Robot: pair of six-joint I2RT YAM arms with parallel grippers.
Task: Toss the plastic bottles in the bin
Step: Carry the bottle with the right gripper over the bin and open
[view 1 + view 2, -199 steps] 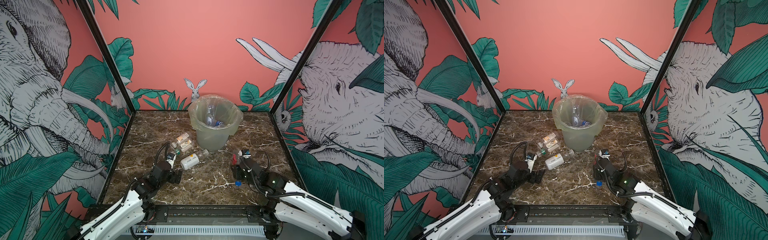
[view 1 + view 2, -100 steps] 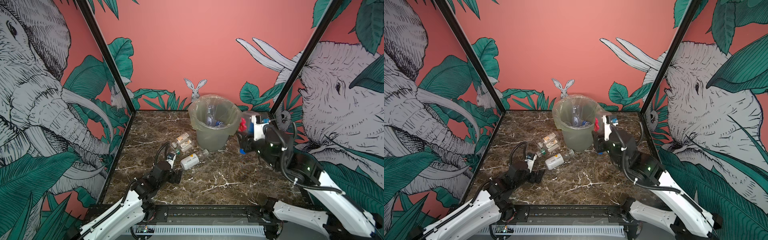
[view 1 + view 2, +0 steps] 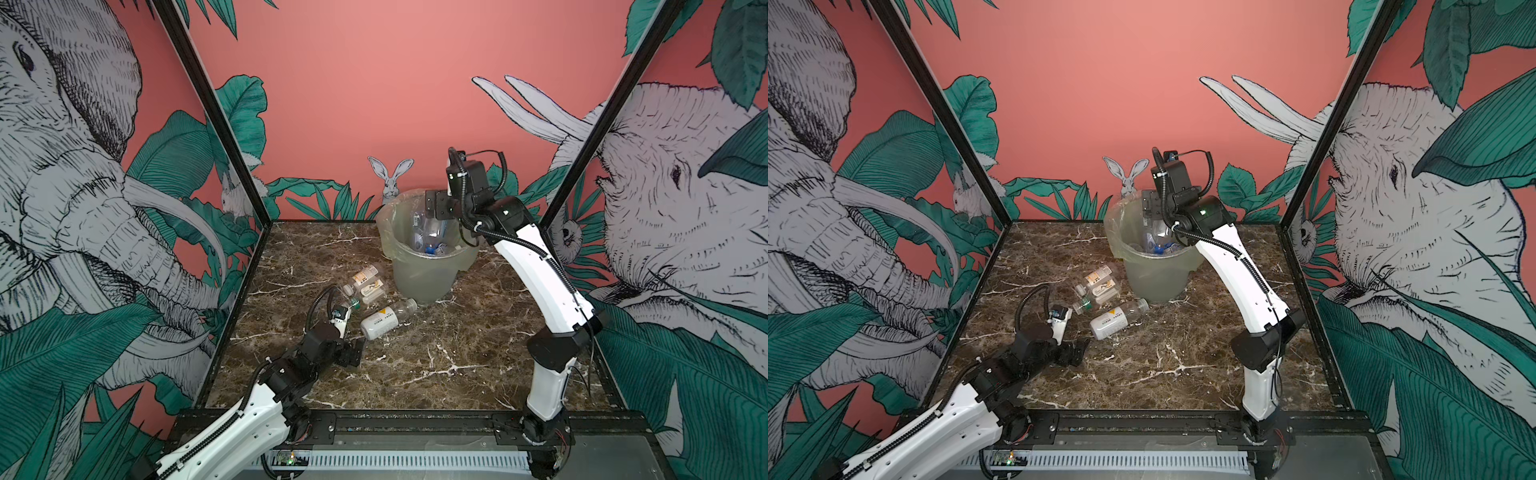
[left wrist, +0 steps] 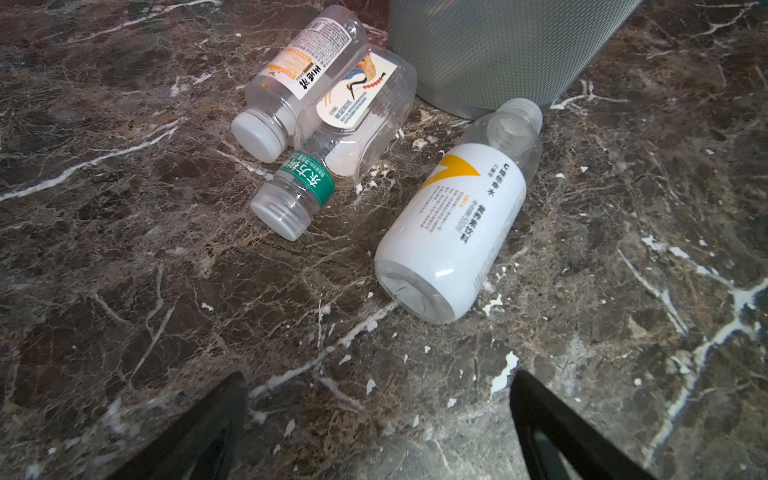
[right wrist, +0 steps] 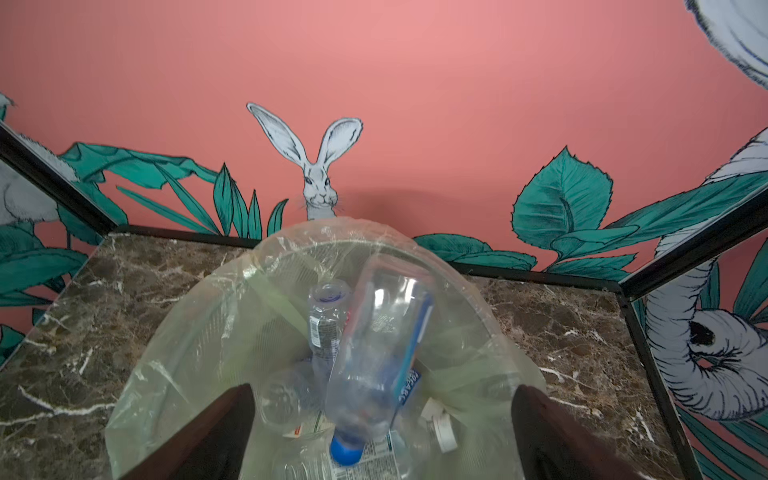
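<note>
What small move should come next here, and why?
Probably ease the left tool forward to straddle the white-labelled bottle: its jaws stand open and empty, that bottle lies nearest on the table, and the right tool hangs open over the bin, a blue-capped bottle inside it.

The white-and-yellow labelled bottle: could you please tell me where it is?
In both top views that bottle lies on its side mid-table, front-left of the bin, right of two smaller bottles.

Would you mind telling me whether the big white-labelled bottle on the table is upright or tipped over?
Tipped over: the bottle lies on its side on the table, neck toward the bin.
</note>
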